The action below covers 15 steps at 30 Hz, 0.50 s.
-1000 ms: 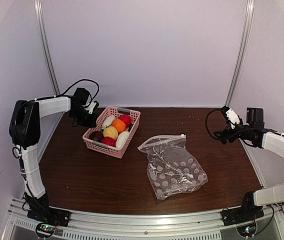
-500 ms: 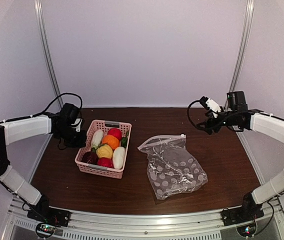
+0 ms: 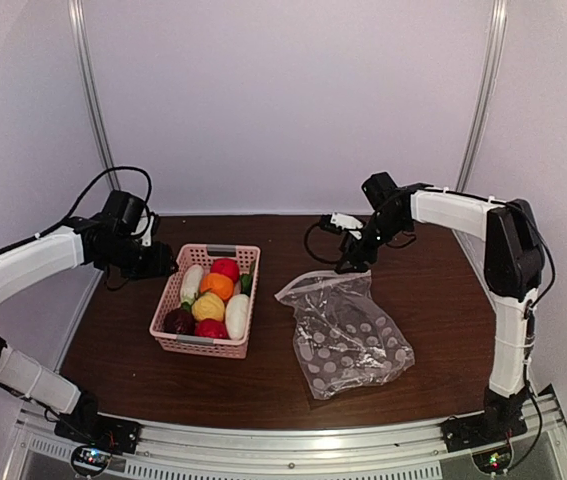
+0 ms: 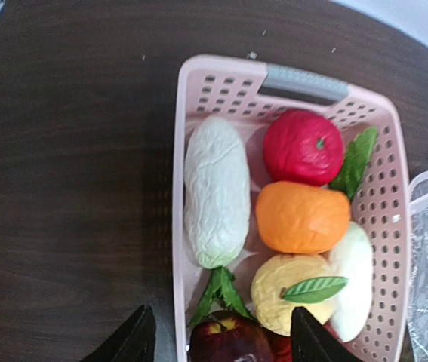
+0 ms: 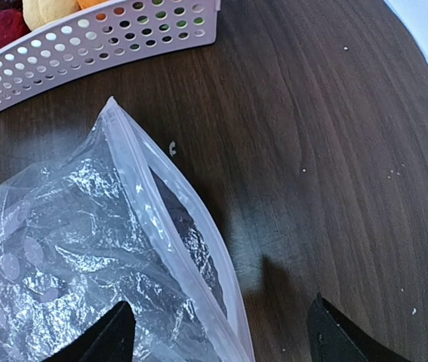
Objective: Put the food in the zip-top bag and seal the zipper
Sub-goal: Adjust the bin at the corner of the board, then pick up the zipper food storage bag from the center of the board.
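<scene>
— What is your right tool (image 5: 220, 302) doing?
— It's hanging spread and empty over the bag (image 5: 70, 226), which is lying clear and crinkly on the worktop. The zipper (image 5: 170, 226) is gaping just below. I'm aiming to pinch one lip only.
— And the left tool (image 4: 220, 317)?
— Spread too, holding nothing; the food (image 4: 302, 219) is sitting in the basket (image 4: 180, 188) beneath it.

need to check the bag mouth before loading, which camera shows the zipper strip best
Right wrist: the zipper strip runs close and large across the frame. The top external view shows the whole zip-top bag, but its strip is small and thin. The left wrist catches only a sliver of the bag at its right edge.
</scene>
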Tool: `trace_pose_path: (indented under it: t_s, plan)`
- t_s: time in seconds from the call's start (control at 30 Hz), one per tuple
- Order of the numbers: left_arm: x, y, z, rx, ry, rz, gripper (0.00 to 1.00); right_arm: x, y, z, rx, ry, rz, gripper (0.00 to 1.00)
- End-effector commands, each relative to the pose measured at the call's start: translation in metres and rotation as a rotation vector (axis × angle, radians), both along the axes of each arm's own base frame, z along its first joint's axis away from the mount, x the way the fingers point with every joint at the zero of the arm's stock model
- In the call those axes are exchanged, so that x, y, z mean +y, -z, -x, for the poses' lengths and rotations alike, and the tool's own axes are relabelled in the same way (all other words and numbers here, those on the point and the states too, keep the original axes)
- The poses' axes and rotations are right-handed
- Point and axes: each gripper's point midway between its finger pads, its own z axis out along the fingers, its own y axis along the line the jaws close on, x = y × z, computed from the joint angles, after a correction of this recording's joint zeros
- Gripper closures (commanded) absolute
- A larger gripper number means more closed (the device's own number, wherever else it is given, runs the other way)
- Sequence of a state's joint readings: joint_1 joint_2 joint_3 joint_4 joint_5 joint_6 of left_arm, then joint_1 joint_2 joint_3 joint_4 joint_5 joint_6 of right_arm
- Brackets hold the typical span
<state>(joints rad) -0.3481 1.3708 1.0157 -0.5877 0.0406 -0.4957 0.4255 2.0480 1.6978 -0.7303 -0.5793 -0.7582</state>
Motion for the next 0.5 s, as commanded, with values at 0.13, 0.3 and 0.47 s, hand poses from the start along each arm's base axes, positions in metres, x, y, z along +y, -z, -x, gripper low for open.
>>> trace_pose_path:
  t_s: [0.13, 0.3, 0.47]
  plan:
    - [-0.017, -0.07, -0.01, -0.2, 0.078, 0.098, 0.39, 0.02, 0.025, 0.027, 0.132, -0.173, 0.058, 0.21]
    - [-0.022, -0.077, -0.008, -0.218, 0.09, 0.129, 0.41, 0.032, 0.034, 0.018, 0.151, -0.178, 0.03, 0.26]
    - [-0.025, -0.079, -0.005, -0.228, 0.099, 0.154, 0.41, 0.036, 0.04, 0.015, 0.166, -0.185, 0.018, 0.36]
